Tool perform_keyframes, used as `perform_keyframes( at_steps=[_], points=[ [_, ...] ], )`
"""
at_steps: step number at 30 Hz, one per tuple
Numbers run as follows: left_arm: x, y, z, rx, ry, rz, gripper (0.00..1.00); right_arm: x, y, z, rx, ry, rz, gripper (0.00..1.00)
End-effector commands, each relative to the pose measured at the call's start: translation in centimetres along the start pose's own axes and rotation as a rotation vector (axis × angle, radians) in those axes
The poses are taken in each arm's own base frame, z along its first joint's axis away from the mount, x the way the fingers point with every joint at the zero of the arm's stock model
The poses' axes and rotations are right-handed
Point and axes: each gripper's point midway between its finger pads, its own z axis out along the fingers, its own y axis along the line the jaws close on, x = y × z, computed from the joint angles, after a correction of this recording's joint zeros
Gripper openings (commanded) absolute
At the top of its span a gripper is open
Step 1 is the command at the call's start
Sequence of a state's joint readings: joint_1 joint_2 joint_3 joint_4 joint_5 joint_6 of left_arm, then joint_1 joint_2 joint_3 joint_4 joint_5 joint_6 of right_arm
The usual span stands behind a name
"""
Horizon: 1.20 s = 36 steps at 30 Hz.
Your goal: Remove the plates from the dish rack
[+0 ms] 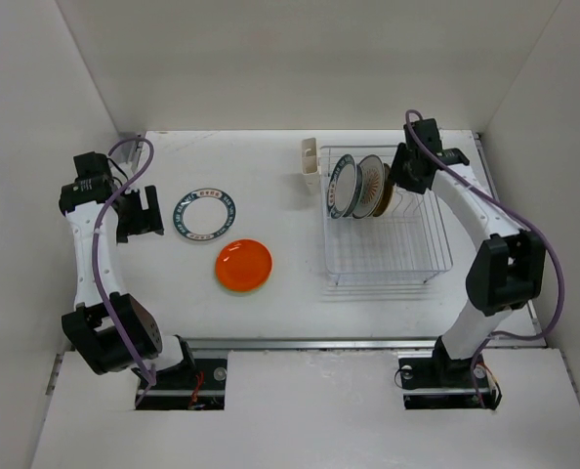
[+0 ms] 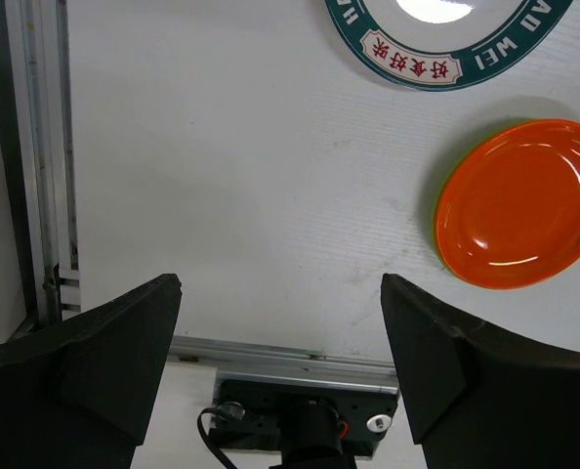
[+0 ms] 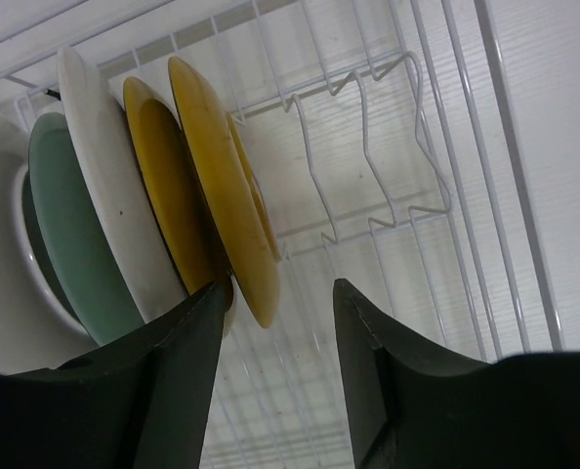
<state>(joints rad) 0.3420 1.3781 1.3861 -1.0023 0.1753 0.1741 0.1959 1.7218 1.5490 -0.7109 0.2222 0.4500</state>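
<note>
a few plates (image 1: 360,186) stand on edge in the dish rack (image 1: 397,252), at its 11 o'clock corner; the rack sits at 3 o'clock on the table (image 1: 270,166). a teal-rimmed plate (image 1: 205,215) and an orange plate (image 1: 243,265) lie flat on the left part of the table. the right gripper (image 3: 275,293) straddles the rim of the yellow plate (image 3: 217,186), fingers parted, not clamped. the left gripper (image 2: 280,288) gapes wide, empty.

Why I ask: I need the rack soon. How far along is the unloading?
Done: the teal-rimmed white plate and the orange plate lie flat on the table. In hand: the right gripper straddles the front yellow plate in the dish rack, jaws not shut. Left: that plate and the plates standing behind it. The left gripper is open and empty.
</note>
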Motion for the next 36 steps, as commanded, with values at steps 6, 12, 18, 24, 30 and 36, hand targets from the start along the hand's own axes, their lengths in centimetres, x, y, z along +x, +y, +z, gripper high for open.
perform_keyframes(
  at_steps=[6, 12, 18, 24, 30, 36],
  points=[
    [-0.4, 0.2, -1.6, -0.021, -0.039, 0.024, 0.81, 0.4, 1.0, 2.7, -0.038, 0.005, 0.016, 0.53],
    [-0.4, 0.2, -1.6, -0.021, -0.039, 0.024, 0.81, 0.9, 1.1, 4.0, -0.029, 0.023, 0.021, 0.36],
    [-0.2, 0.1, -1.6, -0.020, -0.030, 0.023, 0.81, -0.3, 0.7, 2.8, 0.007, -0.025, 0.019, 0.00],
    [-0.6, -0.1, -2.3, -0.013, -0.051, 0.026, 0.81, -3.3, -1.2, -2.3, 0.128, -0.145, -0.008, 0.00],
    [-1.2, -0.7, -2.7, 0.018, -0.072, 0.020, 0.81, -4.8, -4.1, -6.0, 0.272, -0.213, -0.032, 0.00],
    [-1.5, -0.7, -3.2, 0.016, -0.092, 0.023, 0.81, -5.3, -5.7, -9.6, 0.284, -0.283, -0.003, 0.00]
  ],
)
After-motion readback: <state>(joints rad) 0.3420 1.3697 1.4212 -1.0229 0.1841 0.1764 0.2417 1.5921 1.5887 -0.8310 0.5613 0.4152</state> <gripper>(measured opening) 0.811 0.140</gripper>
